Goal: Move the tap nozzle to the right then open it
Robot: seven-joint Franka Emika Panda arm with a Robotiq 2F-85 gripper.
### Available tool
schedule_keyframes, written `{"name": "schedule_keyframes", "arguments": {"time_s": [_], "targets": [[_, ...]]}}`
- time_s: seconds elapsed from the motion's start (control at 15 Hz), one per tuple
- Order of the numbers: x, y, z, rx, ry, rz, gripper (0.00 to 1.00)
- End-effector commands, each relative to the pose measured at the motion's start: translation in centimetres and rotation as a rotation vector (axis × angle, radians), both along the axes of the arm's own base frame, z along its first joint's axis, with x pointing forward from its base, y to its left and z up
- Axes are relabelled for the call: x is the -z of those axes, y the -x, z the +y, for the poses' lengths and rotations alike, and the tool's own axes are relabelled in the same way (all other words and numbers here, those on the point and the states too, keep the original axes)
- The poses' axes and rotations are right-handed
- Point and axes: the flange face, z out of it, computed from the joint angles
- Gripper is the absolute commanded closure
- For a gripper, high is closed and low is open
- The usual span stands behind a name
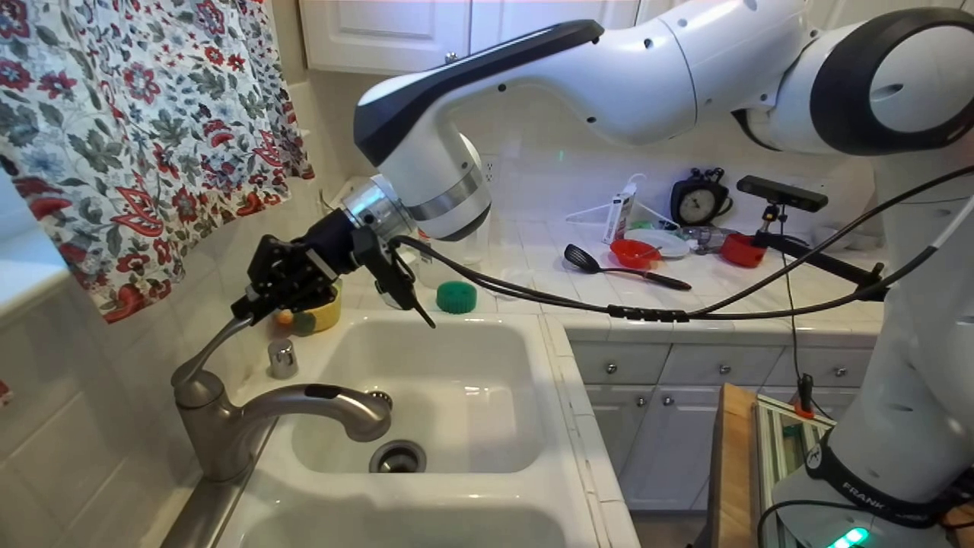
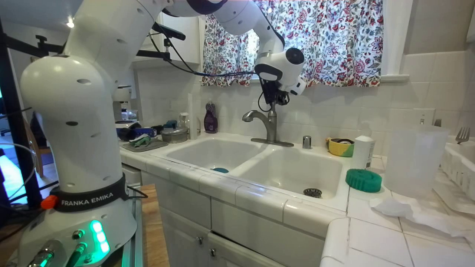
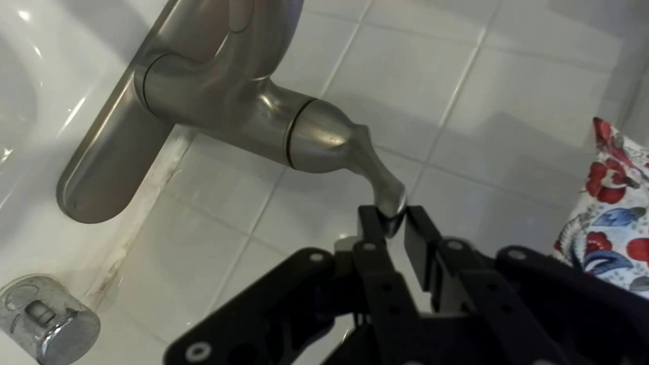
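The tap nozzle, a brushed grey-metal arched spout, reaches out over the double sink in both exterior views (image 1: 327, 402) (image 2: 259, 115). Its base part shows in the wrist view (image 3: 266, 43), with the spout tip out of view. The lever handle (image 1: 211, 348) rises from the top of the thick tap base (image 1: 213, 438). It slants up to my gripper (image 1: 245, 310). In the wrist view the tip of the lever (image 3: 377, 175) sits between the two black fingertips of my gripper (image 3: 391, 213), which close on it from both sides. The gripper hides the lever's end in both exterior views.
A tiled wall and flowered curtain (image 1: 152, 114) stand close behind the tap. A chrome cap (image 1: 282, 358) and yellow bowl (image 2: 340, 147) are beside it. The white sink (image 1: 548, 396) has two bowls. A green round object (image 2: 363, 180) and white bottle (image 2: 363, 152) stand on the counter.
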Motion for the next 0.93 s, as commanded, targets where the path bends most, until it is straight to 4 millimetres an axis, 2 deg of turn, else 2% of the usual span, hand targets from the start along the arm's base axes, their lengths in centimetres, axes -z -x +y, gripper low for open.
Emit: {"name": "schedule_keyframes", "arguments": {"time_s": [0.0, 0.4, 0.73, 0.87], "targets": [[-0.9, -0.5, 1.2, -0.018, -0.048, -0.020, 0.78], [-2.1, -0.3, 2.7, -0.045, -0.037, -0.053, 0.79], [-2.7, -0.4, 3.5, -0.058, -0.036, -0.074, 0.85], [-2.8, -0.4, 3.6, -0.061, -0.036, -0.077, 0.85]]}}
